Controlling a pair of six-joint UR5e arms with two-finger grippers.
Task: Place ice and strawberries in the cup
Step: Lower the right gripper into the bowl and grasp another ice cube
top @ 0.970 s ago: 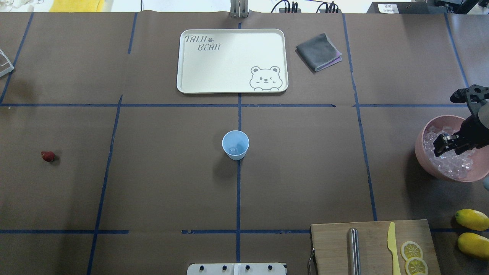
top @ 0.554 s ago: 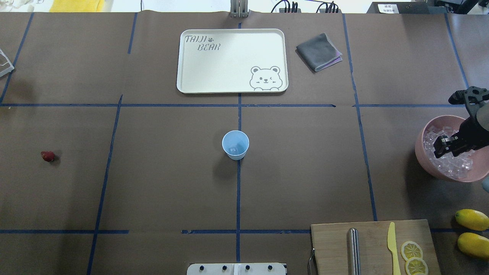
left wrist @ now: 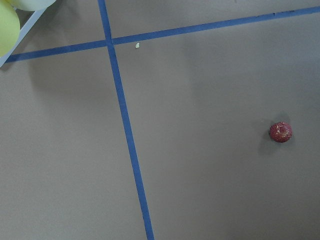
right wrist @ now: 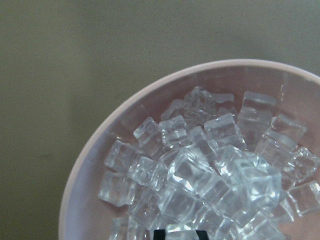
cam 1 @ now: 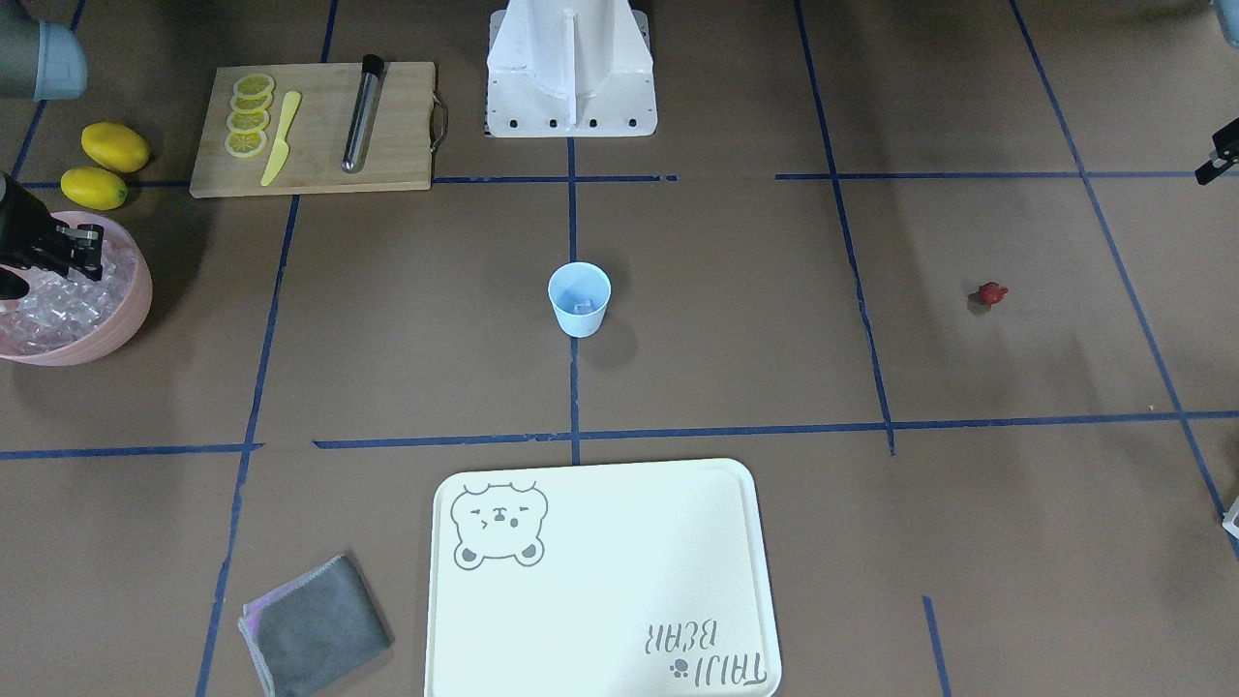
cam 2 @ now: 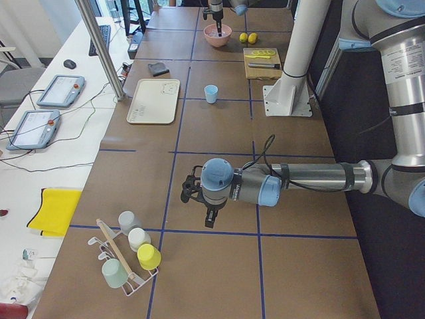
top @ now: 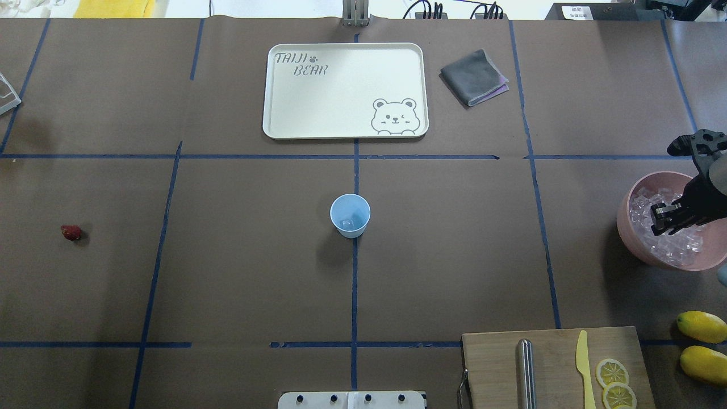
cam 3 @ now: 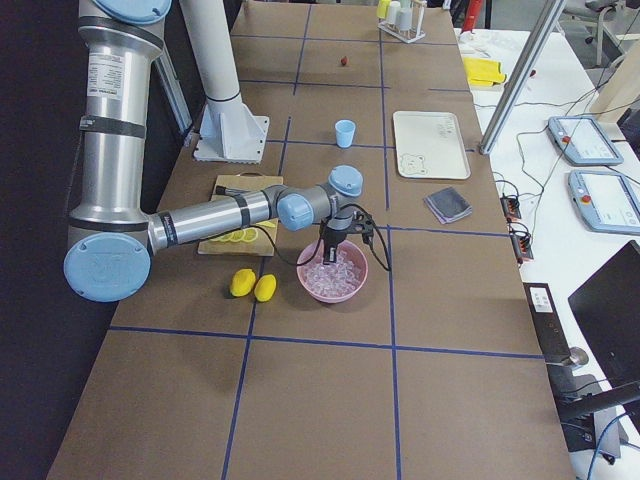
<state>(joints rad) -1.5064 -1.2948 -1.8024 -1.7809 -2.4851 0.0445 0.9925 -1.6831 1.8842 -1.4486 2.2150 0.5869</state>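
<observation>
**tapegrid:** Since a second ago the right gripper (top: 671, 219) has sunk a bit lower into the pink bowl (top: 627, 241), closer over the ice (right wrist: 200, 175). Nothing else budged.

**cubewatch:** yep. Wrist cam shows its fingers (right wrist: 159, 234) set narrow, with a small gap between the tips, right above the pile.

**tapegrid:** The cup (top: 350, 215) is upright mid-worktop (top: 454, 255), on the tape line, and it looks like one clear cube sits at the bottom. The strawberry (top: 71, 232) lies alone way over on the robot's left, well apart from the cup.

**cubewatch:** The left gripper (cam 2: 210, 218) hangs over bare worktop out that way. Only the side cam catches it, and its fingers stand wide open. Further out: two lemons (top: 702, 326) beside the cutting board (top: 494, 363), then the bear tray (top: 341, 113) and a grey cloth (top: 472, 76) on the far side.
</observation>
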